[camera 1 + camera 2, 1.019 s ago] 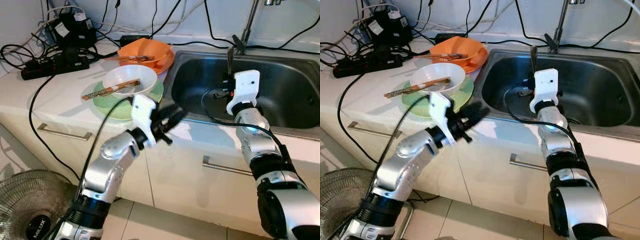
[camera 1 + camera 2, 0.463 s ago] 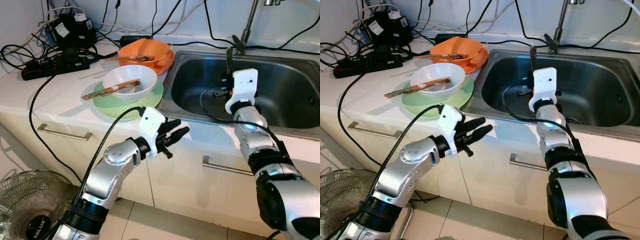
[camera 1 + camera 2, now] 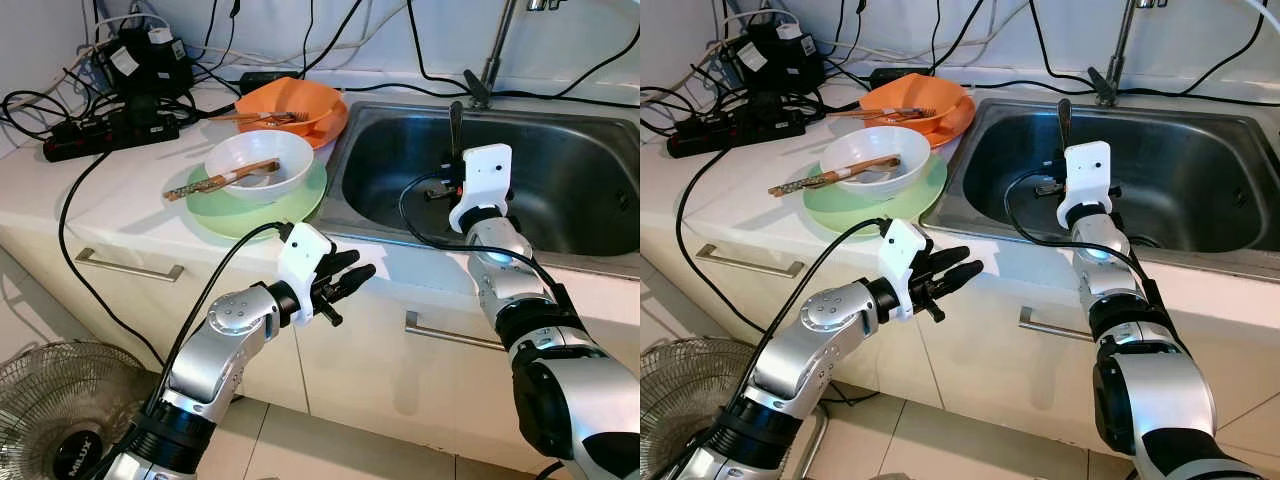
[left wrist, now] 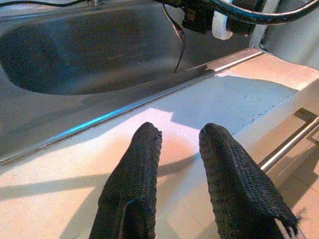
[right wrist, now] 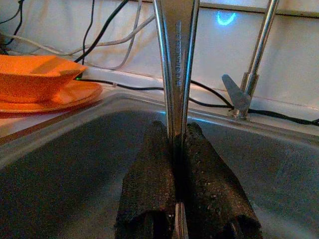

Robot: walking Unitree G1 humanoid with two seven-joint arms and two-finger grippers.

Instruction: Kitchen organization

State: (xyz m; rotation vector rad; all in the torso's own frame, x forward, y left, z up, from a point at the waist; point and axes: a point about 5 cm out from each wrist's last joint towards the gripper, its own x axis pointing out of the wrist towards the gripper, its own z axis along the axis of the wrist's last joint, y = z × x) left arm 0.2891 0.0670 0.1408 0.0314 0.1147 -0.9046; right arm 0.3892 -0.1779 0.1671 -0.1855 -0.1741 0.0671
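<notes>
Cutlery, a steel utensil handle, is clamped upright between the two black fingers of the right gripper, which is held over the stainless sink; the handle is seen rising from the fingers toward the tap, and its working end is hidden, so the kind of utensil cannot be told. The right arm is extended forward across the front rim of the sink, its white wrist housing just above the basin. The left gripper is held in front of the counter edge, near the sink's near left corner, with its two fingers parted and nothing between them; pale countertop and the sink rim are seen beyond the fingertips. On the counter to the left of the sink, a white bowl is noted resting on a green plate, with a pair of brown chopsticks laid across the bowl and projecting past its left rim. Behind it, an orange bowl on an orange plate is recorded touching the sink's edge, with a utensil lying in it. Black cables and a power strip are observed at the far left of the counter. A fan is seen on the floor at lower left, and cabinet handles below the counter.
</notes>
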